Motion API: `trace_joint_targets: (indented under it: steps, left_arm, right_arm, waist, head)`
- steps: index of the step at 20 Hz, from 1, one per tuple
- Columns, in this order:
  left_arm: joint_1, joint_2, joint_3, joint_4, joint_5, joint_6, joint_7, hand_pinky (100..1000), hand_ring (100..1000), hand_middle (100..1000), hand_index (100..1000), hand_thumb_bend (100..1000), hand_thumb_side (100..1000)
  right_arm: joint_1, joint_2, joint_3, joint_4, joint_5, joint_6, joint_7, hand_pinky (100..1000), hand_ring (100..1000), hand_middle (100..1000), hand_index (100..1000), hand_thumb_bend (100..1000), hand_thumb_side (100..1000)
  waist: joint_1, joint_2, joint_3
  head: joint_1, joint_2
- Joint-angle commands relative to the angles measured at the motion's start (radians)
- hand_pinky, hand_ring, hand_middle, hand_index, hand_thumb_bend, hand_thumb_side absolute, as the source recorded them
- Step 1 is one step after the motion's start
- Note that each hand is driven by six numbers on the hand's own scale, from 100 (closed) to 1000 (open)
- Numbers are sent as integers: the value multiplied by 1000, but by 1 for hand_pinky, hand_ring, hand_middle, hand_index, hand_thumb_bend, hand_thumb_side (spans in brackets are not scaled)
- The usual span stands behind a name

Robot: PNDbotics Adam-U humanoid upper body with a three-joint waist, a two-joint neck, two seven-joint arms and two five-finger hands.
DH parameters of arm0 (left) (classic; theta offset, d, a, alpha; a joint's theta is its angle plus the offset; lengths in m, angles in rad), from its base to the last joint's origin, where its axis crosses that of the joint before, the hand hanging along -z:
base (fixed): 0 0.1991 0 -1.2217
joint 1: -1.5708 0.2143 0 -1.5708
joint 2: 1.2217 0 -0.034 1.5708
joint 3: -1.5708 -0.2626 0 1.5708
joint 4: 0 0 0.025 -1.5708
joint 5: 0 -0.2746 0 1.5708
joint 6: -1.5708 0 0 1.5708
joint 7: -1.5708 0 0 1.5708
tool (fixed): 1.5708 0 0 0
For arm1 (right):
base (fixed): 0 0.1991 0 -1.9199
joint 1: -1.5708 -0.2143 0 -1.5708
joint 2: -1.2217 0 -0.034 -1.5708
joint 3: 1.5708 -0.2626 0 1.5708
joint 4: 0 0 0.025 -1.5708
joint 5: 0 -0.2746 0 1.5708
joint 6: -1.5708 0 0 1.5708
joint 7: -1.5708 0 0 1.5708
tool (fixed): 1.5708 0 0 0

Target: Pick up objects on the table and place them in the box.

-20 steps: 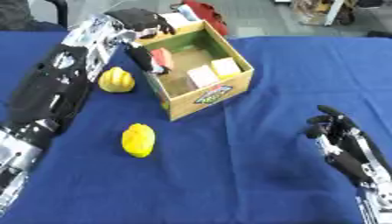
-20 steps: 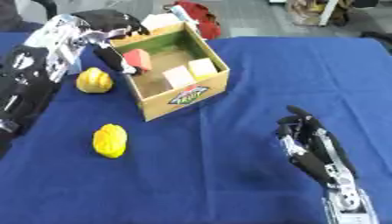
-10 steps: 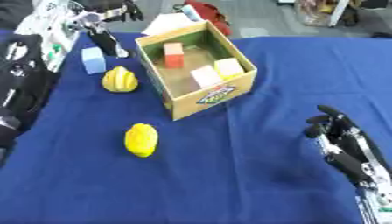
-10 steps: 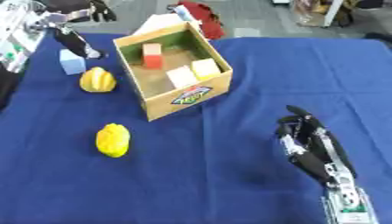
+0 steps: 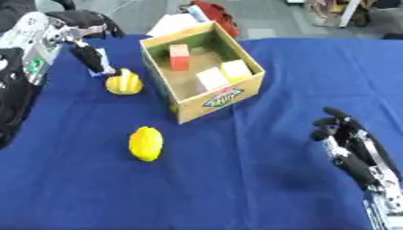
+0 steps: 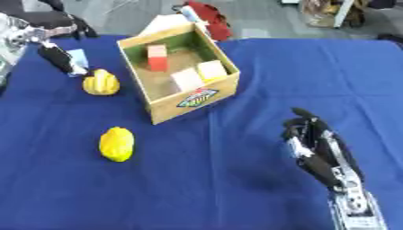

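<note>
An open cardboard box (image 5: 223, 96) stands on the blue table and holds a red block (image 5: 179, 56), a white block (image 5: 211, 79) and a yellow block (image 5: 236, 70). Left of it lies a yellow ridged fruit (image 5: 124, 83), and a yellow lemon (image 5: 146, 143) lies nearer me. My left hand (image 6: 41, 29) hangs at the far left with its thumb (image 6: 59, 59) pointing down beside a light blue block (image 6: 78, 58), while its fingers stay curved above and apart from it. The thumb hides part of the block. Low on the right, my right hand (image 6: 315, 143) rests open, fingers up.
A red object (image 5: 218, 12) and a white sheet (image 5: 174, 23) lie just beyond the box at the table's far edge (image 5: 315, 39), with grey floor behind. Blue cloth (image 5: 244, 179) stretches between the lemon and my right hand.
My left hand has left the box's far rim and swung left to the light blue block. The right hand has not moved. The view has shifted a little.
</note>
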Motion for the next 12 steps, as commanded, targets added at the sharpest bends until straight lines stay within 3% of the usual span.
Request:
trace_joint_targets:
  steps: [1, 9, 11, 12]
  left_arm:
    - [-18, -1, 10, 25, -15, 1, -5, 805, 745, 774, 886, 517, 414]
    - [-29, -55, 18, 114, -71, 10, 5, 797, 737, 765, 881, 521, 381]
    - [-28, -62, 15, 128, -82, 4, 3, 794, 732, 760, 877, 515, 337]
    - [-27, -65, 15, 132, -88, 2, 5, 786, 715, 743, 865, 502, 262]
  right_arm:
    - [-8, -11, -5, -11, 2, -1, -2, 657, 626, 662, 900, 100, 366]
    - [-8, -8, -5, -11, 0, -1, -1, 657, 626, 662, 900, 100, 366]
    - [-7, -8, -5, -11, -1, -1, -1, 657, 626, 662, 900, 100, 367]
    - [-7, -7, -5, -11, -1, -1, -1, 657, 626, 662, 900, 100, 367]
  waist:
    - [9, -13, -2]
    - [5, -13, -10]
    - [5, -13, -11]
    - [5, -13, -11]
  head:
    - [-3, -11]
    - [0, -10]
    - [1, -10]
    - [2, -10]
